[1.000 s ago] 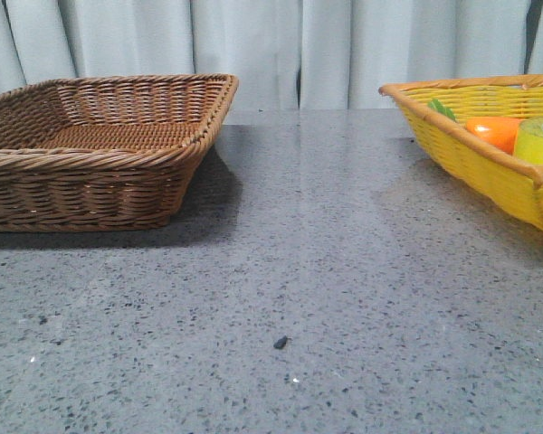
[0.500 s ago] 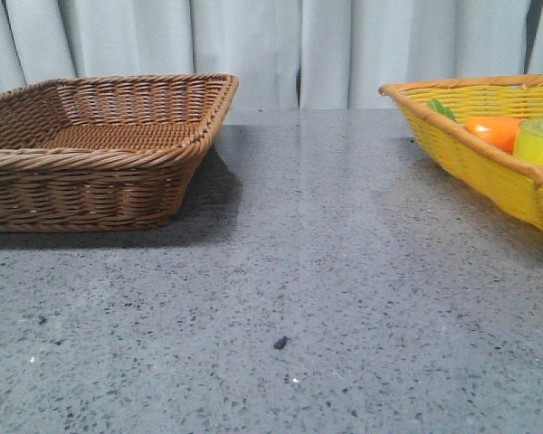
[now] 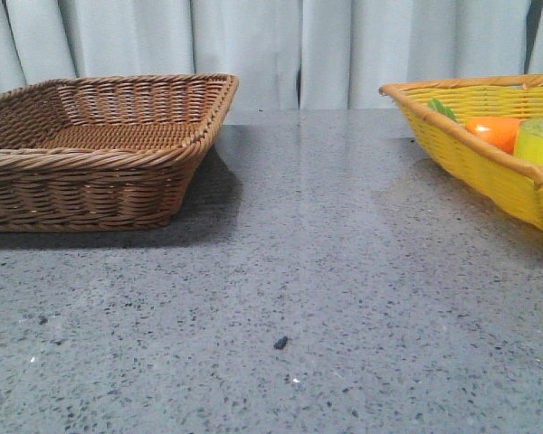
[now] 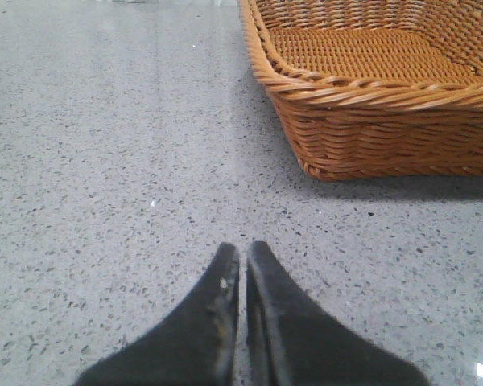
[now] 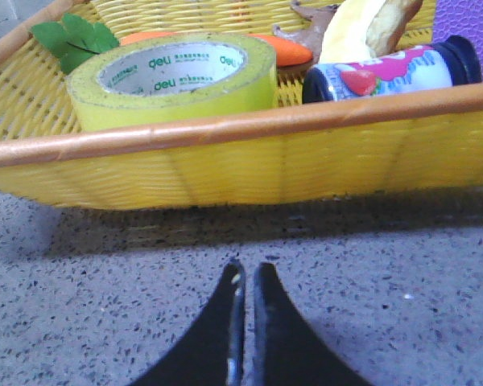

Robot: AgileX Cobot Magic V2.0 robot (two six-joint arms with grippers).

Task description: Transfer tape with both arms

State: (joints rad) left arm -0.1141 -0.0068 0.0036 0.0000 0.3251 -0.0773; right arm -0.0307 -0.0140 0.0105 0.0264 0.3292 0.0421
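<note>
Tape (image 5: 174,80) inside yellow basket (image 5: 225,165), beyond pinched-together, empty right hand (image 5: 244,277).

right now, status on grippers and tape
Left gripper shut, empty. Right gripper shut, empty. Tape flat in yellow basket. Basket's near rim between.

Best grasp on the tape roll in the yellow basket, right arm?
Come from above: the tape lies flat, core hole up, behind the yellow basket rim. Put one finger of the right tool in the core, one outside, pinching the wall on the side away from the carrot.
</note>
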